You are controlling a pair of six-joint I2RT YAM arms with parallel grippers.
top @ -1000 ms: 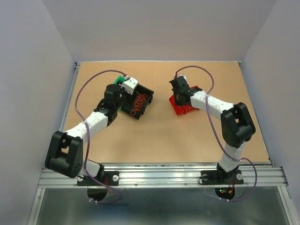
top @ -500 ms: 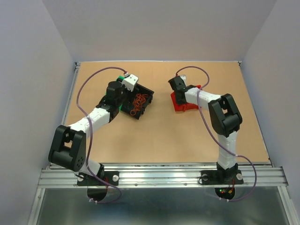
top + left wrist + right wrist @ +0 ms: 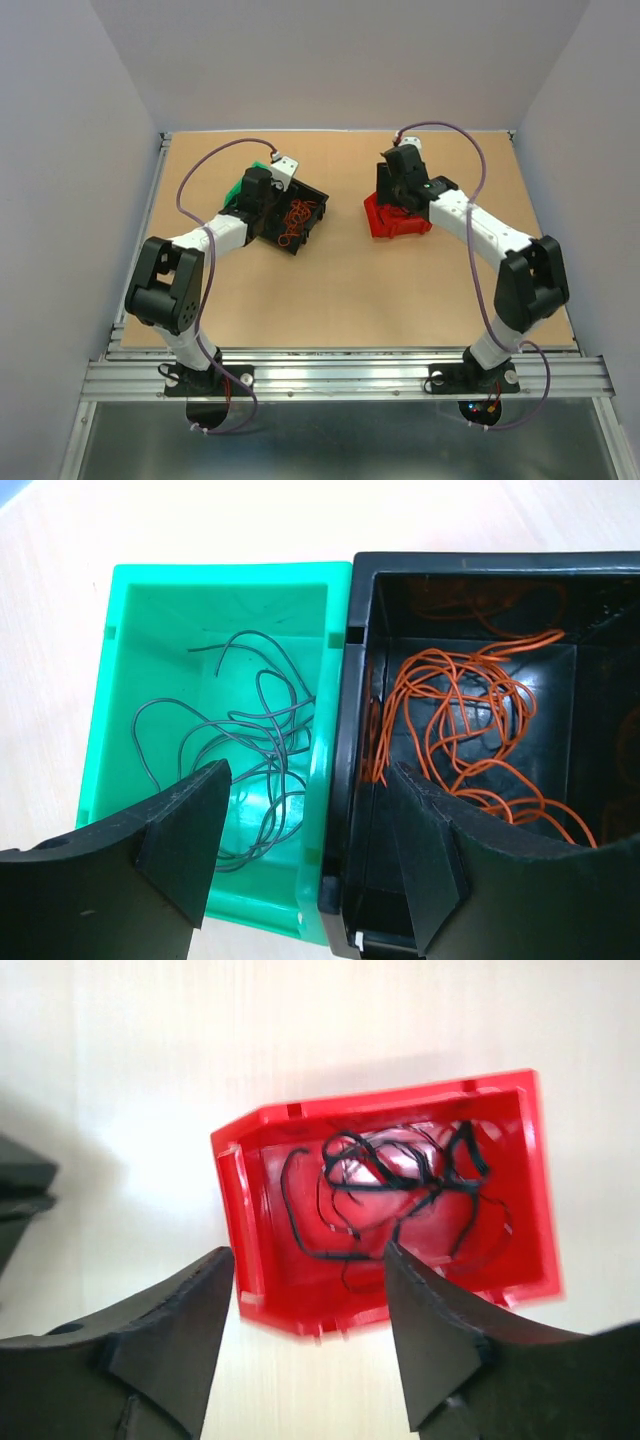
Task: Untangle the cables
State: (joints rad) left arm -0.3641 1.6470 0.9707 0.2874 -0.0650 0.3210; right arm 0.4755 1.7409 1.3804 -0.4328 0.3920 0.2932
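The cables lie sorted in three bins. Thin orange cables (image 3: 470,720) curl inside a black bin (image 3: 450,565). Thin dark grey cables (image 3: 250,730) loop in the green bin (image 3: 200,590) beside it. My left gripper (image 3: 310,855) hangs open above the wall shared by these two bins, with nothing between its fingers. In the right wrist view, wavy black cables (image 3: 400,1175) sit bunched in a red bin (image 3: 250,1220). My right gripper (image 3: 308,1335) stands open above that bin's near edge and holds nothing.
In the top view the black bin (image 3: 318,205) and green bin (image 3: 237,190) sit at the back left of the brown table (image 3: 340,290). The red bin (image 3: 385,225) is at the back, right of centre. Grey walls enclose the table.
My right gripper has gone from shut to open over the red bin, and that arm's elbow has swung out to the right. My left wrist has shifted slightly toward the back.
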